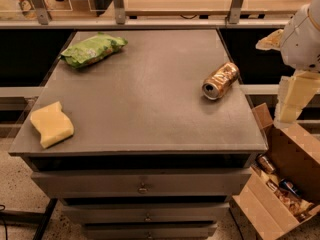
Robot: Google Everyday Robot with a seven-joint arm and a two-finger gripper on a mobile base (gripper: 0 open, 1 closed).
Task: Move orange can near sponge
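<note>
One orange can (220, 80) lies sideways at the table's (150, 99) right, well apart from the lower-left sponge (51, 124); the gripper (292, 101), at the frame's right edge, wide open, should probably pinch across the can's round body.

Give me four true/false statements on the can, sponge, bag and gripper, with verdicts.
1. The orange can lies on its side near the right edge of the tabletop. True.
2. The sponge touches the can. False: it sits at the front-left corner, across the top from the can.
3. The green snack bag lies at the back left. True.
4. The gripper holds the can. False: it hangs beyond the tabletop's right edge, apart from the can.
</note>
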